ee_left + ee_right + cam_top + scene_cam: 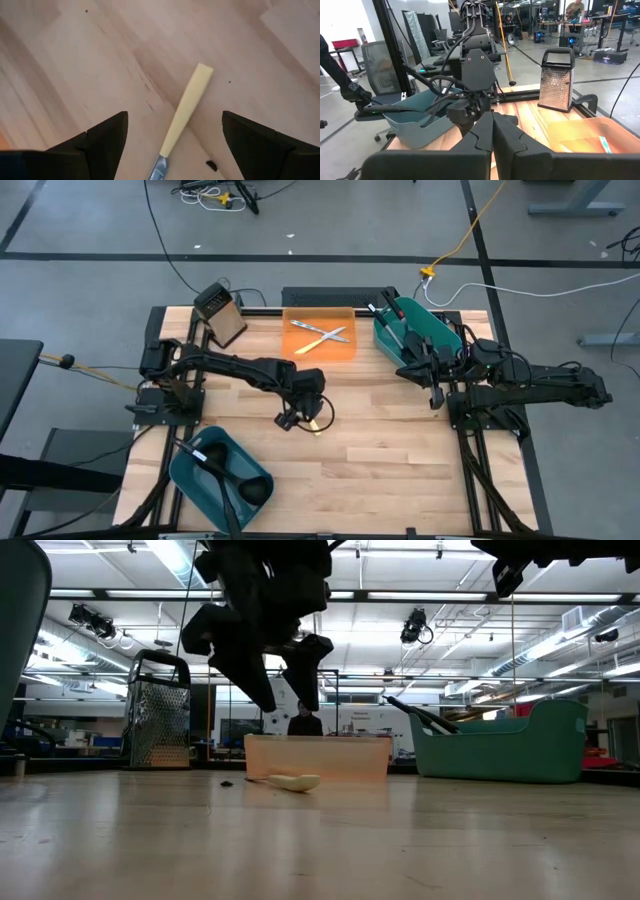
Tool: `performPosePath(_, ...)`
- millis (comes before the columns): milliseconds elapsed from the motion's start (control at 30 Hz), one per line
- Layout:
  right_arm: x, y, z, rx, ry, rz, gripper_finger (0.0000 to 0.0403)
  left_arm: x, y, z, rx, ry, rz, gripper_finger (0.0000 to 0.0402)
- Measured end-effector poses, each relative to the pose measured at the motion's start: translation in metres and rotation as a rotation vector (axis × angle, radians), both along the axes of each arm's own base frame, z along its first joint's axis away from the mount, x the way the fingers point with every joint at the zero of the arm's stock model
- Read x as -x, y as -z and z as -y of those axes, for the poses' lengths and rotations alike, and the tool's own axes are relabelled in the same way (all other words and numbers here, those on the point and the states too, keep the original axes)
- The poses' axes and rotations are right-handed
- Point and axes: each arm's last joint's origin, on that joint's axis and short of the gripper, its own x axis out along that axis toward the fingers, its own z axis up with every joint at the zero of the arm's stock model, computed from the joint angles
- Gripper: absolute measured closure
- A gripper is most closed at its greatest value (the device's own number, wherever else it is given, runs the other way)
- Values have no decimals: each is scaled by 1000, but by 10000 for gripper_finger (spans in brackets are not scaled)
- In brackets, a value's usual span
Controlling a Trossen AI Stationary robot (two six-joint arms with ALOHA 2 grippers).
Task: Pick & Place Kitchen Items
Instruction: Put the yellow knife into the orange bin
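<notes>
Pale yellow-handled utensil (pixel 186 116) lies flat on the wooden table (pixel 380 440) near its middle — directly beneath the left gripper (pixel 300 418), whose fingers (pixel 95 145) stand spread wide on either side of the handle, holding nothing. Right gripper (pixel 432 385) — fingers pressed together, empty — hovers beside the teal bin (pixel 440 330) at the table's right.

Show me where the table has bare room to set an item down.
The table is bare across its near right, between the teal bin with ladles and the right arm's base. Another bare strip lies between the orange tray and the left end effector. It is crowded at the yellow-handled utensil under that open end effector.
</notes>
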Motion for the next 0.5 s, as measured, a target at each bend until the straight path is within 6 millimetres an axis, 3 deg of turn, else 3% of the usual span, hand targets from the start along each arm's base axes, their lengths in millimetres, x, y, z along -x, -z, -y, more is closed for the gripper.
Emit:
performPosePath(200,0,0,0,3,0,0,395,-2,14,5,-1,12,-53,78)
performPosePath(300,0,0,0,3,0,-2,395,-12,22,10,-26,23,-15,78)
performPosePath(367,-1,1,0,2,0,-5,395,-7,27,12,-22,28,-72,78)
performPosePath(433,-1,1,0,2,0,-12,395,-16,32,14,-16,38,-24,78)
performPosePath(500,-1,2,0,8,0,-15,395,-11,36,15,-18,36,-82,78)
